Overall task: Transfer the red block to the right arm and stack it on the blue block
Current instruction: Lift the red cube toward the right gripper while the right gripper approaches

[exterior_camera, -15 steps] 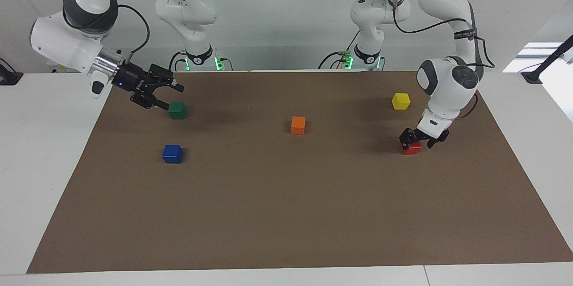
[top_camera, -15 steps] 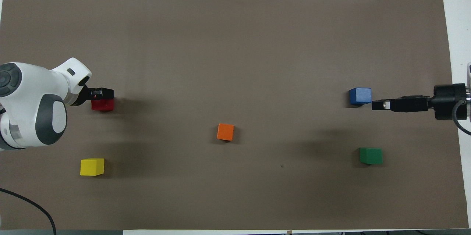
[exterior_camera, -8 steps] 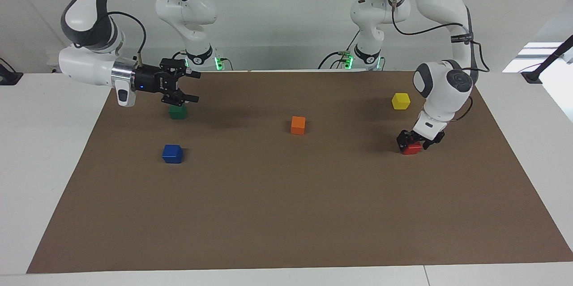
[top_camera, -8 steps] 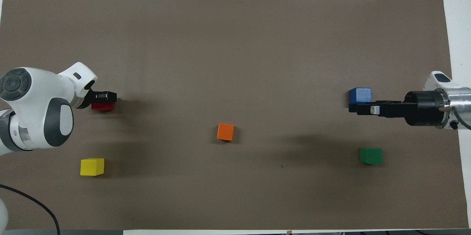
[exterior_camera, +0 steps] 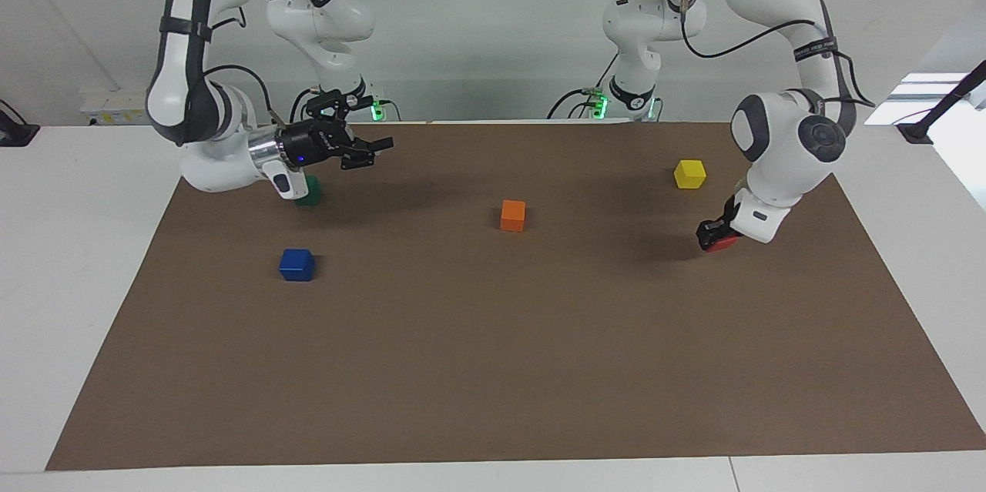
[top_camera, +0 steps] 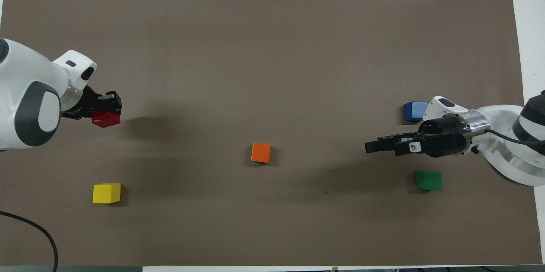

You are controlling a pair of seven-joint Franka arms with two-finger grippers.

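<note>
The red block (exterior_camera: 722,244) (top_camera: 104,119) is tilted and raised a little off the brown mat, with my left gripper (exterior_camera: 713,235) (top_camera: 106,109) shut on it, at the left arm's end of the table. The blue block (exterior_camera: 296,264) (top_camera: 415,110) rests on the mat at the right arm's end. My right gripper (exterior_camera: 373,152) (top_camera: 369,147) hangs open and empty above the mat, level, pointing toward the table's middle, beside the green block (exterior_camera: 310,192) (top_camera: 429,180).
An orange block (exterior_camera: 513,215) (top_camera: 261,153) sits mid-table between the two grippers. A yellow block (exterior_camera: 689,173) (top_camera: 107,193) lies nearer the robots than the red block. The brown mat (exterior_camera: 493,369) covers most of the table.
My left gripper closed on the red block and lifted it slightly, tilting it. The right arm swung its open gripper from beside the blue block toward the table's middle.
</note>
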